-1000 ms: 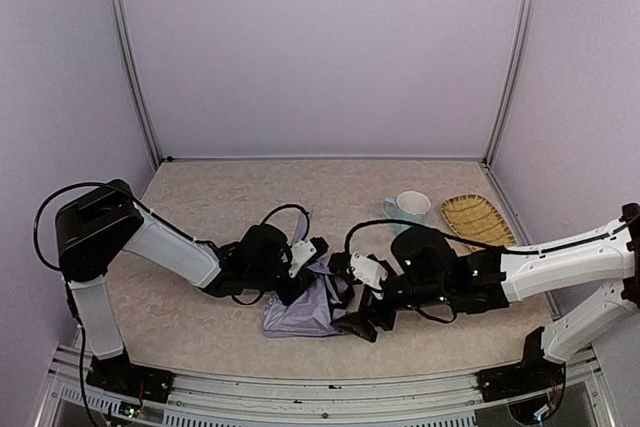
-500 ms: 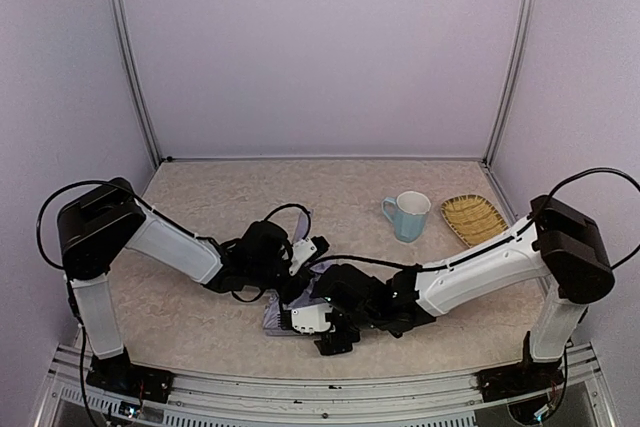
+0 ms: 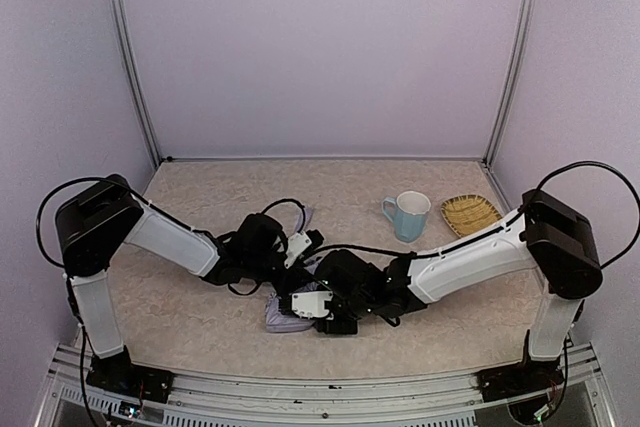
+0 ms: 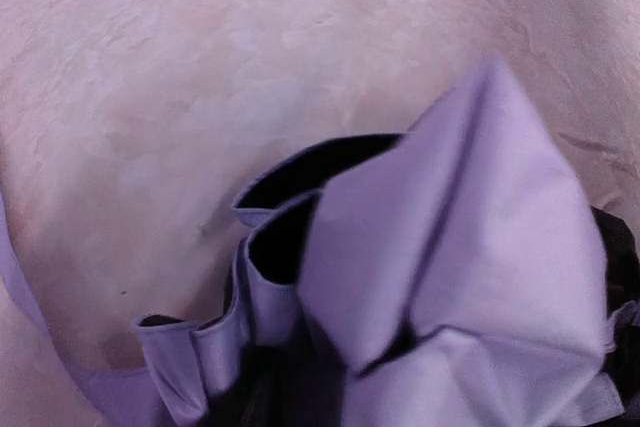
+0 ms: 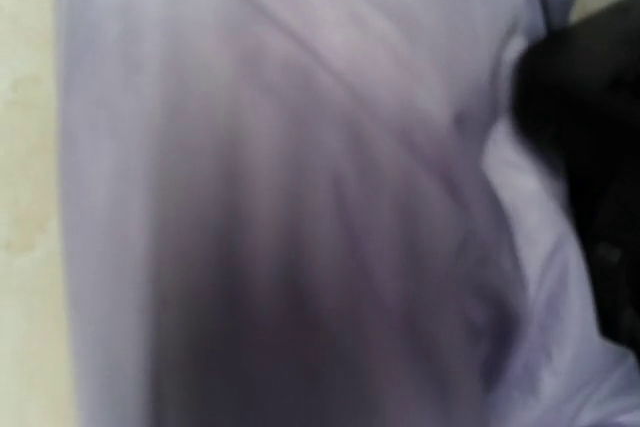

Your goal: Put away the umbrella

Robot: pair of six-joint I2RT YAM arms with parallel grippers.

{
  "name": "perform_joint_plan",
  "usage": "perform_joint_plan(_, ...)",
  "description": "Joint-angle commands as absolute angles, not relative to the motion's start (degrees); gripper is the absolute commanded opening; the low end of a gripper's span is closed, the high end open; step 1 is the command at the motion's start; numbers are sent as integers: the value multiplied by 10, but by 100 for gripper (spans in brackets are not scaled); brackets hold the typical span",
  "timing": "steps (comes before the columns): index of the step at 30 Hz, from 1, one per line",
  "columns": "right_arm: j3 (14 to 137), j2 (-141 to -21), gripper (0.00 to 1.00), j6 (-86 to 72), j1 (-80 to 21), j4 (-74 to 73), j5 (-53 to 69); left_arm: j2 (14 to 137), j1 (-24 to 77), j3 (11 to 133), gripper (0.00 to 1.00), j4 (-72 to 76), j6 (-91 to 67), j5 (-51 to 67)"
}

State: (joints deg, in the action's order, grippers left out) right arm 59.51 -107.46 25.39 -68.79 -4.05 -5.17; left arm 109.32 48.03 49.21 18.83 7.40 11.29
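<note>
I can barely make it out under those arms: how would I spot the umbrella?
On the beige table, look near the front edge, where the left gripper and right gripper meet. The umbrella is the crumpled bundle under them: pale lavender cloth with black parts, unlike the blue mug and woven tray further right.

top external: high, looks down on table | both wrists: very close, share umbrella fabric

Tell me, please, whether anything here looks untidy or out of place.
The umbrella lies crumpled at the front middle of the table, its lavender folds loose and uneven. The mug and woven tray look normal.
</note>
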Motion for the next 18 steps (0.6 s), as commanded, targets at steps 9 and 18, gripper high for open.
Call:
perform_joint_plan(9,580,-1090,32,134,-673,-194,124,849,412,382,72,316,71,18)
perform_joint_plan(18,595,-1107,32,79,-619,-254,363,587,541,164,48,370,111,-8)
